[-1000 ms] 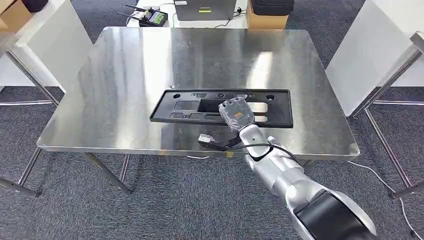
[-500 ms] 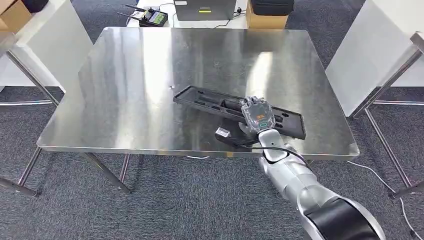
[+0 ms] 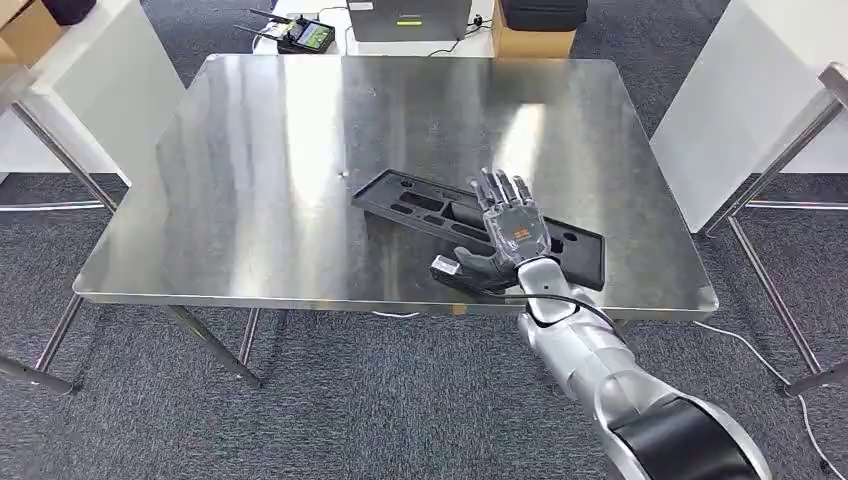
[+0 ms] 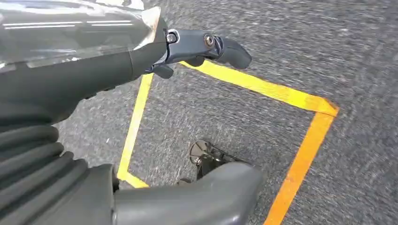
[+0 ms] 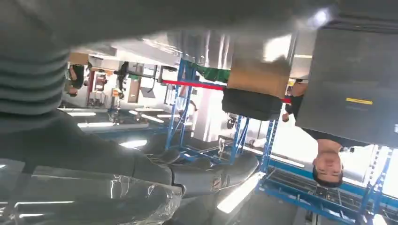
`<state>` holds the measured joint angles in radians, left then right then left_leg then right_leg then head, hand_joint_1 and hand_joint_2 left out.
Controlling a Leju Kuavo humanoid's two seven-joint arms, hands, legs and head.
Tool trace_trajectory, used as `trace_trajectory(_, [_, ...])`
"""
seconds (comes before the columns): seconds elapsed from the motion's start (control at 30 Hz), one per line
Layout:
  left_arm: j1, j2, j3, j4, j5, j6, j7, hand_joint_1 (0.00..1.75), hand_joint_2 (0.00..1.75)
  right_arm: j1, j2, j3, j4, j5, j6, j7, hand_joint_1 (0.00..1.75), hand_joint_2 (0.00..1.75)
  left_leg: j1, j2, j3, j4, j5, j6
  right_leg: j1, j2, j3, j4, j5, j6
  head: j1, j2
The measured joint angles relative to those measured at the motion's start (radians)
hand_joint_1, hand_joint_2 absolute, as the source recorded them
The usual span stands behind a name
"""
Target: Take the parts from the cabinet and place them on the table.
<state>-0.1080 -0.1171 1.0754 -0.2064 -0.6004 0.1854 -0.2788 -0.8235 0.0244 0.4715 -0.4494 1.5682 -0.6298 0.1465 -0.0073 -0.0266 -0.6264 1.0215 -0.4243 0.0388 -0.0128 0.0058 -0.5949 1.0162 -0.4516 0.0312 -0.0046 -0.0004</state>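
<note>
the black plastic part (image 3: 425,203) is lying flat on the steel worktop (image 3: 250,180), turned at an angle near the front edge, and the right robot hand (image 3: 512,228) is hovering over its right half with the fingers spread and holding nothing. the left robot hand (image 4: 141,56) is hanging beside the body above a grey carpet floor (image 4: 328,47) marked with yellow tape (image 4: 263,86), and i cannot tell if it is open or closed. in the right wrist view a person (image 5: 328,154) is standing in the background near blue racks (image 5: 270,140).
</note>
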Motion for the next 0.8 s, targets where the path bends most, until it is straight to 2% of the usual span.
trace_trajectory(0.2, [0.000, 0.000, 0.005, 0.000, 0.002, 0.007, 0.010, 0.00, 0.00, -0.007, 0.016, 0.000, 0.006, -0.004, 0.006, -0.017, 0.00, 0.00, 0.000, 0.000, 0.000, 0.000, 0.000, 0.000, 0.000, 0.000, 0.000, 0.000, 0.000, 0.000, 0.000, 0.000])
trace_trajectory(0.33, [0.000, 0.000, 0.006, 0.000, 0.003, 0.007, 0.015, 0.00, 0.00, -0.020, 0.035, -0.044, 0.018, -0.068, 0.068, -0.113, 0.00, 0.00, 0.000, 0.000, 0.000, 0.000, 0.000, 0.000, 0.000, 0.000, 0.000, 0.000, 0.000, 0.000, 0.000, 0.000])
trace_trajectory(0.47, [0.001, 0.000, 0.016, 0.000, 0.004, 0.007, 0.016, 0.00, 0.00, -0.024, 0.069, -0.113, 0.013, -0.126, 0.061, -0.198, 0.00, 0.00, 0.000, 0.000, 0.000, 0.000, 0.000, 0.000, 0.000, 0.000, 0.000, 0.000, 0.000, 0.000, 0.000, 0.000])
trace_trajectory(0.63, [0.001, 0.000, 0.029, 0.000, 0.005, 0.010, 0.017, 0.00, 0.00, -0.025, 0.100, -0.177, -0.004, -0.150, 0.055, -0.225, 0.00, 0.00, 0.000, 0.000, 0.000, 0.000, 0.000, 0.000, 0.000, 0.000, 0.000, 0.000, 0.000, 0.000, 0.000, 0.000])
trace_trajectory(0.73, [0.003, -0.001, 0.031, 0.000, 0.005, 0.023, 0.021, 0.00, 0.00, -0.010, 0.121, -0.220, -0.050, -0.272, 0.057, -0.344, 0.00, 0.00, 0.000, 0.001, 0.000, 0.000, 0.000, 0.000, 0.000, 0.000, 0.000, 0.000, 0.000, 0.000, 0.000, 0.000])
trace_trajectory(0.8, [0.002, -0.001, 0.032, 0.000, 0.005, 0.037, 0.022, 0.00, 0.00, 0.007, 0.146, -0.256, -0.108, -0.386, 0.104, -0.424, 0.00, 0.00, 0.000, 0.001, 0.000, 0.000, 0.000, 0.000, 0.000, 0.000, 0.000, 0.000, 0.000, 0.000, 0.000, 0.000])
